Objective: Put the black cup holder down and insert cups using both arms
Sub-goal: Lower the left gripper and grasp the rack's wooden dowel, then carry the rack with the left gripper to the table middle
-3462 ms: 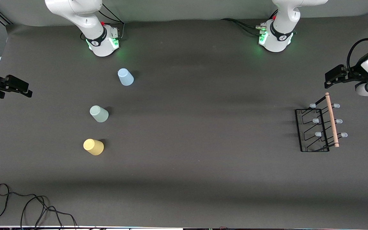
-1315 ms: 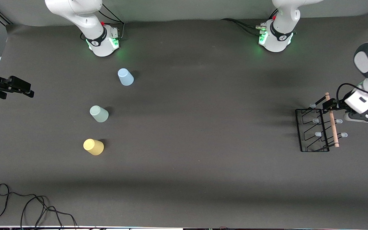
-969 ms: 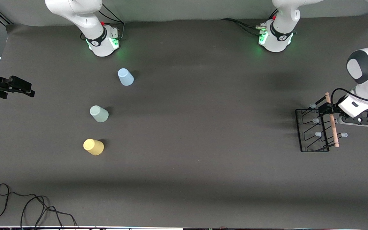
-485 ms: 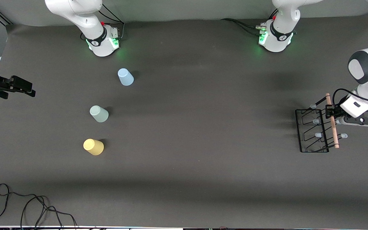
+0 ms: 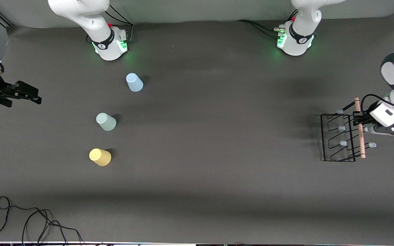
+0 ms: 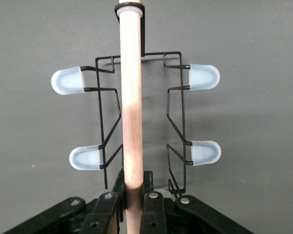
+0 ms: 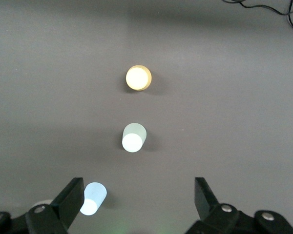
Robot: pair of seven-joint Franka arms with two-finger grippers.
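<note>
Wooden rod handle (image 6: pixel 132 112) of your black cup holder (image 5: pixel 338 142) runs lengthwise between the left pincer (image 6: pixel 133 195), which pinches it; right pincer (image 7: pixel 136 200) waits spread.

Even, soft overhead light, sharp focus.
Cups (image 5: pixel 106 122) cast short shadows toward three o'clock; bases (image 5: pixel 109 48) glowed green.

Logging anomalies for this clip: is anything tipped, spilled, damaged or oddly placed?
Nothing stands out. The three cups, blue, mint and yellow, stand upside down in a row, apart. The left end effector grips the black cup holder by its wooden handle.
</note>
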